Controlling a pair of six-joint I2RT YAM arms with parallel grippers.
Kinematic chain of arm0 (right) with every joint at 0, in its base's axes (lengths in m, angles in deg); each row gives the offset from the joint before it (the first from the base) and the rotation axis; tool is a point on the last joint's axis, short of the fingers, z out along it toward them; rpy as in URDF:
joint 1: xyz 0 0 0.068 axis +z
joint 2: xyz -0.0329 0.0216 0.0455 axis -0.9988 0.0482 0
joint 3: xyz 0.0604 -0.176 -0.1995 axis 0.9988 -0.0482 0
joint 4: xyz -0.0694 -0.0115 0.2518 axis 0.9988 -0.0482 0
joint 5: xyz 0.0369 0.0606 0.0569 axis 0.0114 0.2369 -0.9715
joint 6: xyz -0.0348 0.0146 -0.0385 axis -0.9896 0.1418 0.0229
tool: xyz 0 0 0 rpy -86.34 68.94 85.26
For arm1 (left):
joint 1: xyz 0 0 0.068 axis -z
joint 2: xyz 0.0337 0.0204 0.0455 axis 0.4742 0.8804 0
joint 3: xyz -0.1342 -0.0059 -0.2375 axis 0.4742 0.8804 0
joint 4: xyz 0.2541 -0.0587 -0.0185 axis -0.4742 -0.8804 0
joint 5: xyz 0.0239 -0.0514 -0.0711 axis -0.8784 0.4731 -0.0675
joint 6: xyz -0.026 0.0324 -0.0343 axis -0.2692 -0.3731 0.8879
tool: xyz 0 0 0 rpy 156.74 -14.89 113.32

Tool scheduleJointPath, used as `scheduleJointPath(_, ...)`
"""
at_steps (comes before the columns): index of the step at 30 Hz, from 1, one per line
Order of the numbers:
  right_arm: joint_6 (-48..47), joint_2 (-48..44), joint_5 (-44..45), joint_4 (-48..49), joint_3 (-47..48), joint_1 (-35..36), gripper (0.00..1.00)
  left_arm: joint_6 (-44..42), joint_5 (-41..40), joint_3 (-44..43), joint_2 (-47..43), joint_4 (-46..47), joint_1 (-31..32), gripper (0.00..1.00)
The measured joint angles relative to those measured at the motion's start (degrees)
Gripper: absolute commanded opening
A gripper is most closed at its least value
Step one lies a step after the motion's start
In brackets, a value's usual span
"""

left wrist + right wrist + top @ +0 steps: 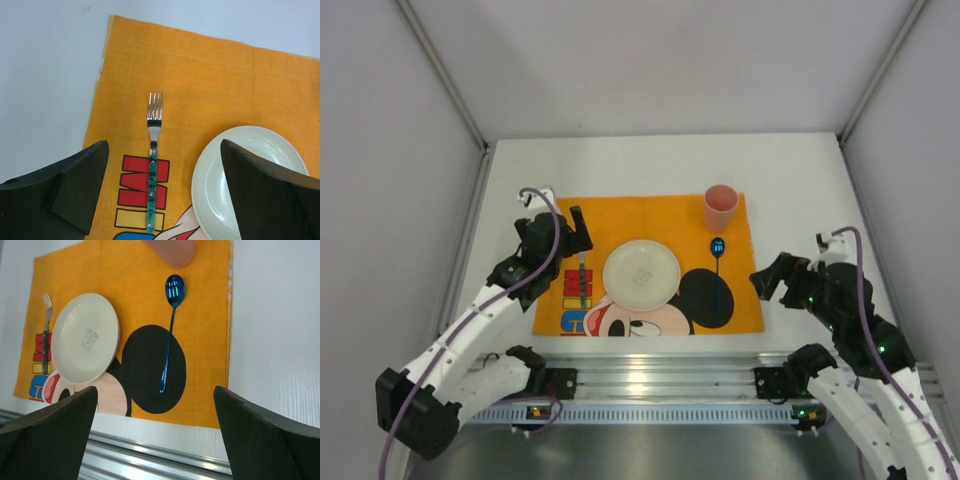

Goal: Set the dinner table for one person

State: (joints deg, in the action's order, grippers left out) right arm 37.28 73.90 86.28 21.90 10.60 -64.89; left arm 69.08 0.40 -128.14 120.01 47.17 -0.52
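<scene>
The white dinner table (pixel 620 165) carries an orange cartoon-mouse mat (pixel 650 215). On the mat lie a cream plate (pixel 641 273), a green-handled fork (pixel 582 280) to its left, a blue spoon (pixel 718 262) to its right, and a pink cup (pixel 721 207) at the far right corner. My left gripper (pixel 560 232) is open and empty, hovering over the fork (pixel 154 170) with the plate (pixel 240 175) beside it. My right gripper (pixel 767 275) is open and empty, off the mat's right edge, looking at the spoon (pixel 170 335) and the plate (pixel 86 338).
Grey enclosure walls stand close on the left, right and back. An aluminium rail (pixel 650 375) with the arm bases runs along the near edge. Bare table (pixel 275 315) lies right of the mat.
</scene>
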Motion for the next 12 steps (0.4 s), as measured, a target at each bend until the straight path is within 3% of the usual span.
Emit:
scheduleJointPath(5, 2.03, -8.33, 1.62, -5.2, 1.46, 0.02, 1.0, 0.0, -1.31, 2.62, -3.04, 0.44, 0.0, 0.99)
scheduleJointPath(12, 2.71, -7.48, 2.12, -8.15, 2.1, 0.02, 1.0, -0.07, -2.27, 3.41, -5.57, 0.22, 0.0, 0.97)
